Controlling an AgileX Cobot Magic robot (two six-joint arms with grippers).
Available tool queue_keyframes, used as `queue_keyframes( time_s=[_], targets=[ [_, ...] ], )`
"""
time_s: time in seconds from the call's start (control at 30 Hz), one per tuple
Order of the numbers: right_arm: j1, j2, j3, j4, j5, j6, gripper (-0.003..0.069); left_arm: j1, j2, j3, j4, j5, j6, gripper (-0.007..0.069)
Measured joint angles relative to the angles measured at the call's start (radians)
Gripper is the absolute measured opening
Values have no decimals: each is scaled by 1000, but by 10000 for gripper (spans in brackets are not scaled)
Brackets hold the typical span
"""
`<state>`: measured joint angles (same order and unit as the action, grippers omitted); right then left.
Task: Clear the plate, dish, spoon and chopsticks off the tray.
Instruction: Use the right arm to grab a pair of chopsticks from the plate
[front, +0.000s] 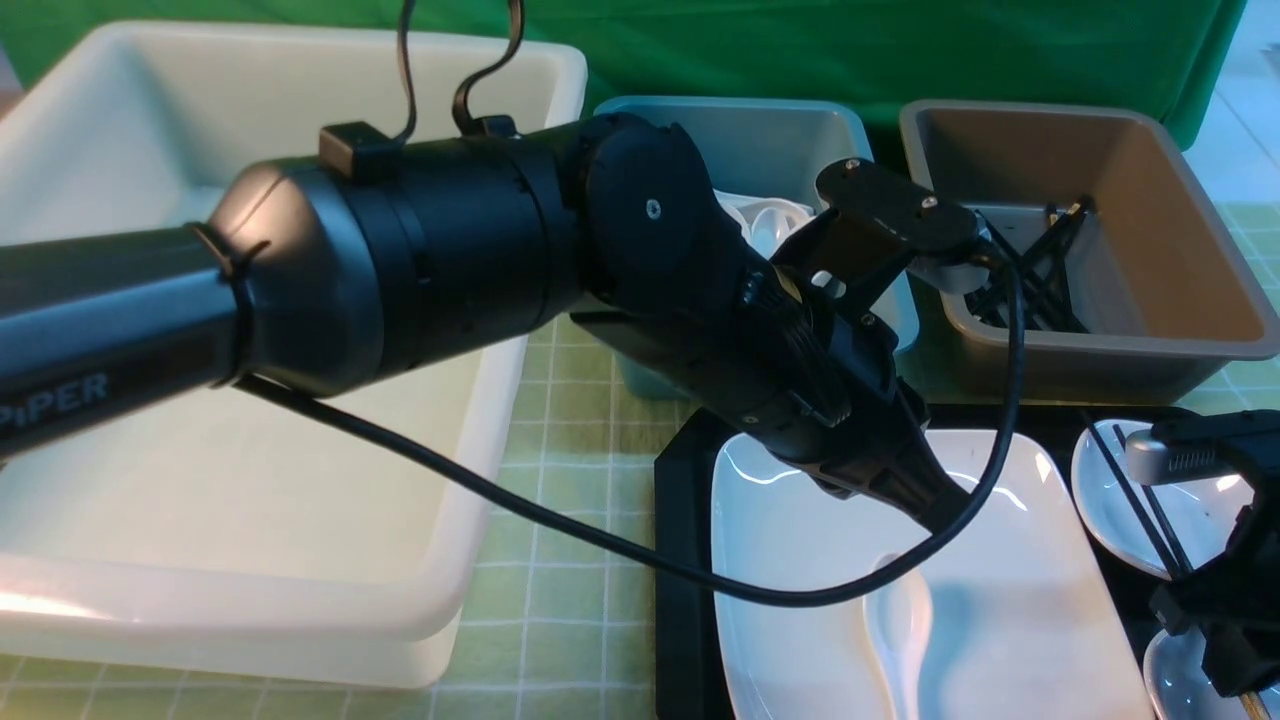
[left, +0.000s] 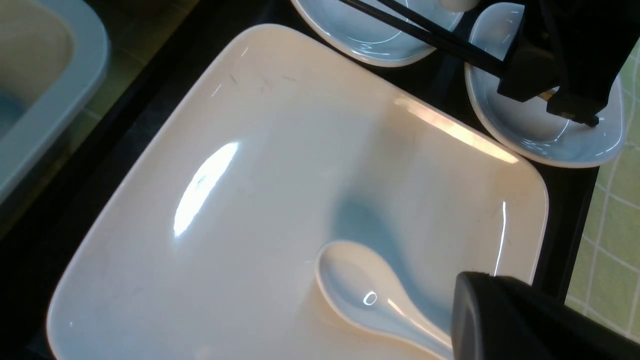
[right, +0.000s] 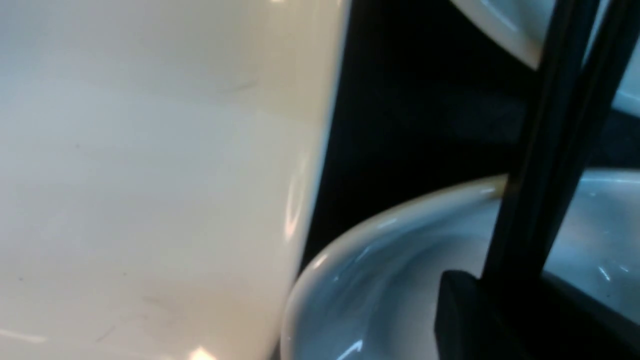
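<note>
The big white plate (front: 1010, 620) lies on the black tray (front: 685, 600). The white spoon (front: 900, 625) lies in the plate and also shows in the left wrist view (left: 357, 285). My left gripper (front: 942, 507) hangs well above the plate, past the spoon's handle end; its tip looks shut and empty. Two small white dishes (front: 1115, 480) (front: 1180, 685) sit to the right of the plate. The black chopsticks (front: 1140, 500) lie across them. My right gripper (front: 1225, 650) is shut on the chopsticks (left: 435, 37) over the nearer dish (left: 545, 135).
A large white tub (front: 480, 420) stands on the left. A teal bin (front: 790, 130) holding white dishes is behind the tray. A brown bin (front: 1150, 330) with several black chopsticks stands at the back right. A green checked cloth (front: 580, 470) covers the table.
</note>
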<state>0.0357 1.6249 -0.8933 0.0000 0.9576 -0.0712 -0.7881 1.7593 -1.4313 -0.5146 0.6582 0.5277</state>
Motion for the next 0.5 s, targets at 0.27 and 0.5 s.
queue_keyframes(
  time_s=[0.27, 0.5],
  targets=[
    [0, -49, 0, 0, 39, 0, 106, 0, 0, 0, 10, 0, -5, -16],
    [0, -242, 0, 0, 139, 0, 106, 0, -28, 0, 11, -12, -21, -16]
  ],
)
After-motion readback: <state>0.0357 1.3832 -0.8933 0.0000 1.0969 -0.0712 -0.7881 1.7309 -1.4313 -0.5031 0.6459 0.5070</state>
